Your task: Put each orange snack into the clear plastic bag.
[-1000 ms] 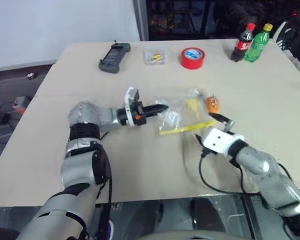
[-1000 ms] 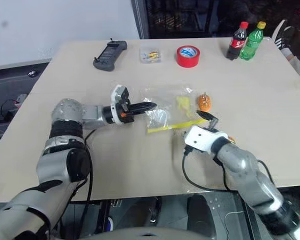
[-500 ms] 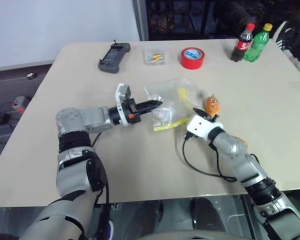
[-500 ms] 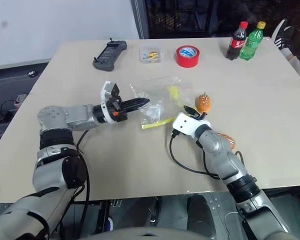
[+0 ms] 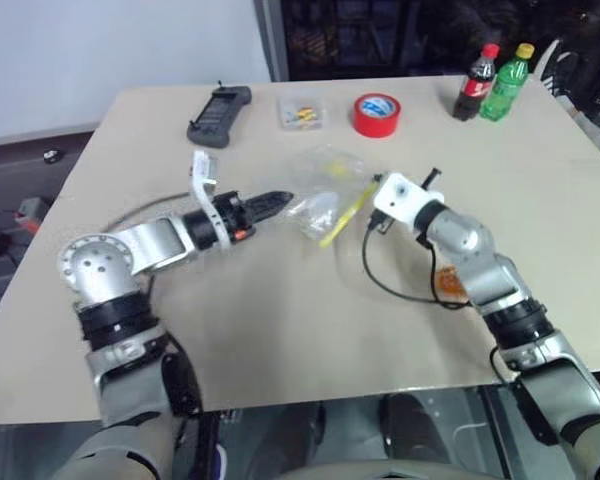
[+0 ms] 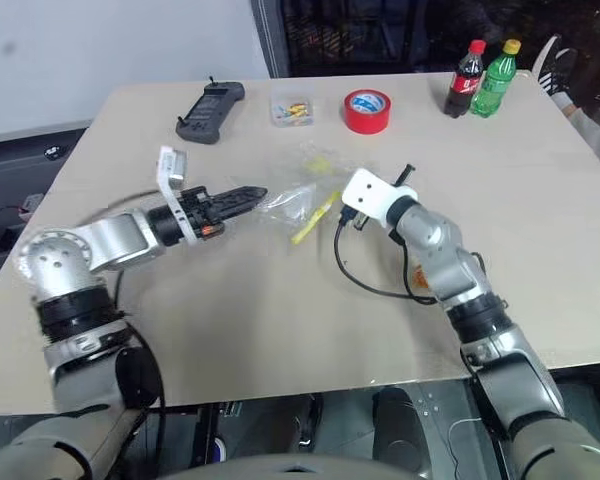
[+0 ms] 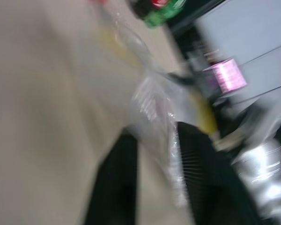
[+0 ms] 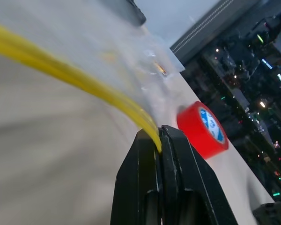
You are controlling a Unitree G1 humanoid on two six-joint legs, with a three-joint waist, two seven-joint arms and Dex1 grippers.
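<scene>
The left gripper (image 5: 282,199) reaches in level from the left, its black fingers standing partly apart in the left wrist view with the crinkled film of the clear plastic bag (image 5: 323,188) running between them; whether they actually pinch the film I cannot tell. The bag hangs bunched in mid-counter between the two arms, lifted off the counter (image 5: 280,320) rather than lying flat. To its right, the right gripper (image 8: 160,133) is closed tight on the yellow zip strip (image 5: 344,211), which droops away from the tips in a slack curve. One orange snack (image 5: 447,284) lies on the counter nearer the robot, tucked against the right forearm; I cannot pick out the other. The step in hand looks like spreading the bag's mouth. To do it well, each gripper should have only one lip, then draw apart gently so the zip parts instead of the whole bag stretching. The film is slippery and light, so a loose left grip would likely let it slide out.
</scene>
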